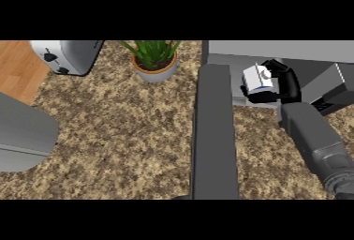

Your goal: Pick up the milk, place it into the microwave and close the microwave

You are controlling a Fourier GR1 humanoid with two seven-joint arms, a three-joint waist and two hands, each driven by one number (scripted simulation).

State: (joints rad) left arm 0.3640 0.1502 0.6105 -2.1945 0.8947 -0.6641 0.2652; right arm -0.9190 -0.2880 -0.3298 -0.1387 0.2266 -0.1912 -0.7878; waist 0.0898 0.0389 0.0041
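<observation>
Right hand (285, 84), milk (257, 79) at microwave (276, 49) mouth

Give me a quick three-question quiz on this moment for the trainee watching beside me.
1. Short answer: what stands between the toaster and the microwave along the back of the counter?
2. True or false: the microwave door is open.
3. The right robot hand holds: A) the toaster B) the milk C) nothing.
Key: 1 the potted plant; 2 true; 3 B.
</observation>
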